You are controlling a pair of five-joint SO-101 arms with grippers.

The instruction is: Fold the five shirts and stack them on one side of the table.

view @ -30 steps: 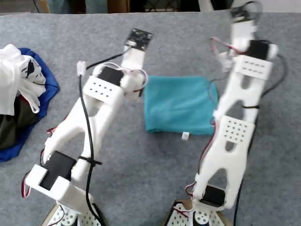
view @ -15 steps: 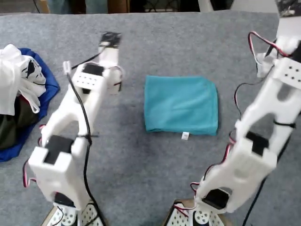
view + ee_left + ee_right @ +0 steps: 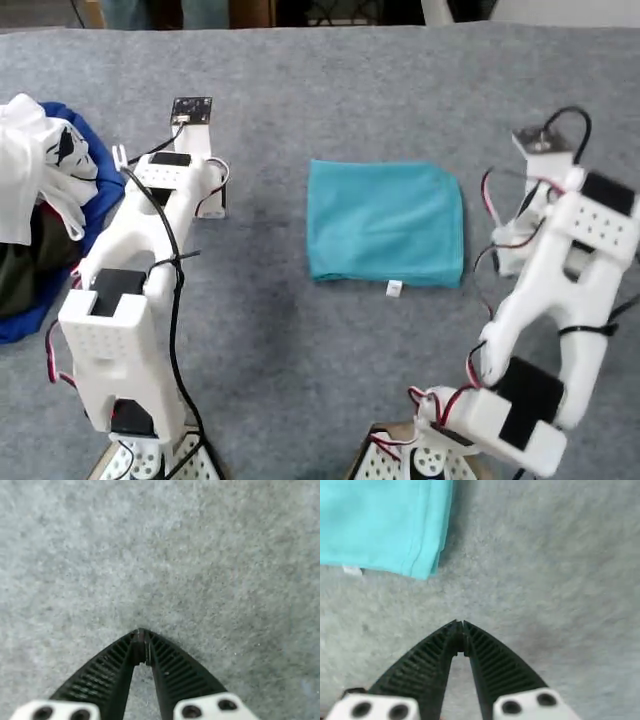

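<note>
L gripper: fingers shut tip to tip, nothing btw them, pointing down at bare grey felt of the table; can't tell if the tips touch it. R gripper: same, fingers closed together, holding nothing, aimed at the felt, near but clear of one corner of the teal shirt, whose stacked folded edges show along that side. Small white tag lies on the felt right at the shirt's edge. From the high view: L arm stretches out over the table's left part and R arm is bent back on the right, w/ the teal shirt btw them. The shirt is folded into a neat rectangle, flat, approx mid-table, touching neither arm. The tag sits at its near edge, toward the R arm's side. Pile of shirts is at the table's far-left edge, crumpled, not folded: white one w/ dark print on top, blue one spread under it, a dark one on the near side. L arm stands btw that pile and the teal shirt, closer to the pile but not touching it.
</note>
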